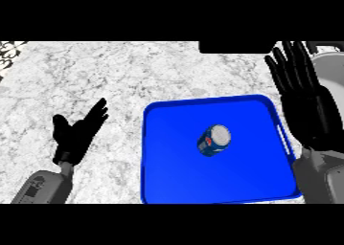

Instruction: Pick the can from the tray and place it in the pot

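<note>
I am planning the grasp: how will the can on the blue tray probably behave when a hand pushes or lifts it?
The can has a round, smooth-looking wall, so it may roll or slip if nudged sideways. The blue tray has a raised rim, which would probably stop it. It looks small beside the right hand, so probably easy to enclose.

The single view looks from the robot's head steeply down onto the marbled tabletop (132, 72), facing forward from the body, so the grey forearms (43, 186) enter from the lower edge. It is near enough that the blue tray (181, 177) fills much of the lower centre and right, reaching almost to the lower edge. The pot (337, 72) at upper right is cropped by the right edge. The left hand (74, 134) shows at lower left and the right hand (305, 100) along the right side.
</note>
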Robot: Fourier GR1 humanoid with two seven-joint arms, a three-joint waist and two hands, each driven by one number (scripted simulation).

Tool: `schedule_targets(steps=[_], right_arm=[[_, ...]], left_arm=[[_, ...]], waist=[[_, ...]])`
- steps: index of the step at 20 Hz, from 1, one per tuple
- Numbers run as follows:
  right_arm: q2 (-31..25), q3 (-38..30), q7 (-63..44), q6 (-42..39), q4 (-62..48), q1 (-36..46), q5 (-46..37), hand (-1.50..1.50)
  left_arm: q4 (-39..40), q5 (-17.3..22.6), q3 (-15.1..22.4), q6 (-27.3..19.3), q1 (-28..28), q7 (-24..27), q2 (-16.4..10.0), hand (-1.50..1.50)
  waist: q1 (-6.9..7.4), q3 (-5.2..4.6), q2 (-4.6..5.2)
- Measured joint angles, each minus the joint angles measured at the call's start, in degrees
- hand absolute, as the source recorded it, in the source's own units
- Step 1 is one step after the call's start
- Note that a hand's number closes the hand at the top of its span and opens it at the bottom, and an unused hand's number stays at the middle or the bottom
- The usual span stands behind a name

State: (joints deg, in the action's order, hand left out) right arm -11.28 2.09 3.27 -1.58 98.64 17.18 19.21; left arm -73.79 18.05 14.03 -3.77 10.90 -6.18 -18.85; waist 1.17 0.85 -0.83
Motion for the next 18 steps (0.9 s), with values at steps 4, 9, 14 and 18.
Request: schedule_targets(steps=[4, 9, 14, 18], right_arm=[[-2.26, 0.63, 1.06, -11.1, -3.33, 4.92, 6.73, 1.5], [-9.9, 1.47, 4.82, -23.05, -6.68, 11.98, 3.79, -1.5], [-15.5, 0.7, 18.47, -35.64, -14.4, 14.41, -1.1, -1.5], [-18.84, 0.65, 26.17, -37.4, -17.43, 16.17, -6.27, -1.5]], left_arm=[[-3.21, -0.64, -2.44, -1.67, 2.51, 2.62, -0.74, 0.0], [-6.57, -0.81, -5.66, -4.43, 7.22, 6.04, -0.28, 0.0], [-9.08, -0.75, -7.19, -6.5, 8.94, 7.42, 0.66, 0.0], [-9.5, -0.78, -8.31, -7.27, 9.24, 7.79, 0.5, 0.0]], waist=[[2.0, -0.34, 0.82], [4.66, -0.64, 1.6], [5.09, -0.43, 2.6], [4.51, -0.41, 2.72]])
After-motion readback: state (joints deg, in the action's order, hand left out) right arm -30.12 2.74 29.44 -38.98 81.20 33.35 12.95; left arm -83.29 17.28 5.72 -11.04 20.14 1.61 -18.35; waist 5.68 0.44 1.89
